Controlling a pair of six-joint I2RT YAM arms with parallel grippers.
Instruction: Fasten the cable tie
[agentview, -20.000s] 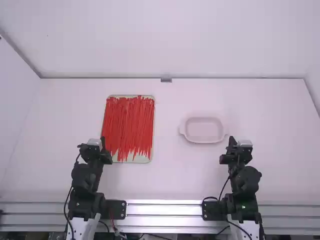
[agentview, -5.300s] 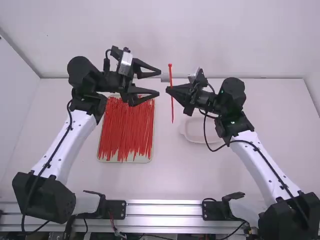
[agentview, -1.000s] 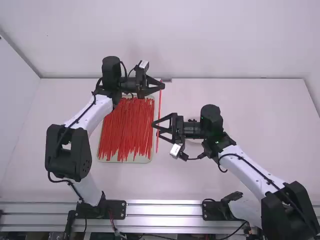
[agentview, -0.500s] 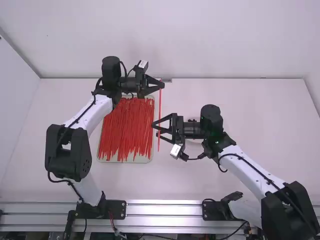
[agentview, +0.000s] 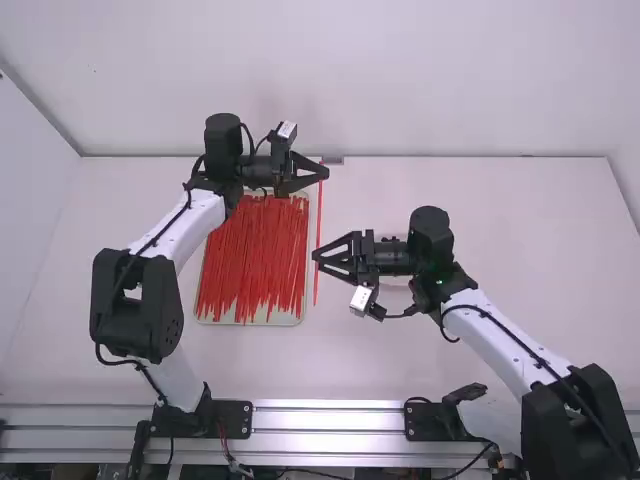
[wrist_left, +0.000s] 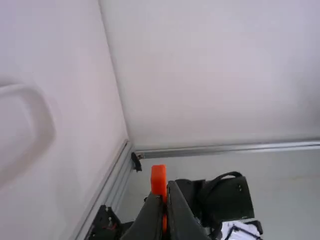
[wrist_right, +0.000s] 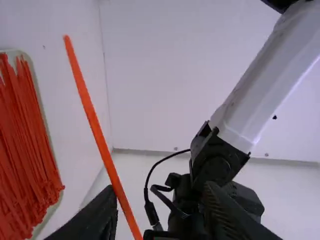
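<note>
Right gripper (agentview: 322, 262), jaws wide, has backed slightly rightward from the red cable tie (agentview: 318, 240) hanging vertically at centre, head uppermost in the left gripper (agentview: 318, 170). Left wrist view reveals that head (wrist_left: 158, 177) pinched tight.

left arm (agentview: 165, 235) extended forward | left black two-finger pincer (agentview: 318, 170) clamped on thin red plastic cable tie (agentview: 317, 240) | right arm (agentview: 490, 325) bent leftward | right pincer (agentview: 325, 262) spread open
</note>
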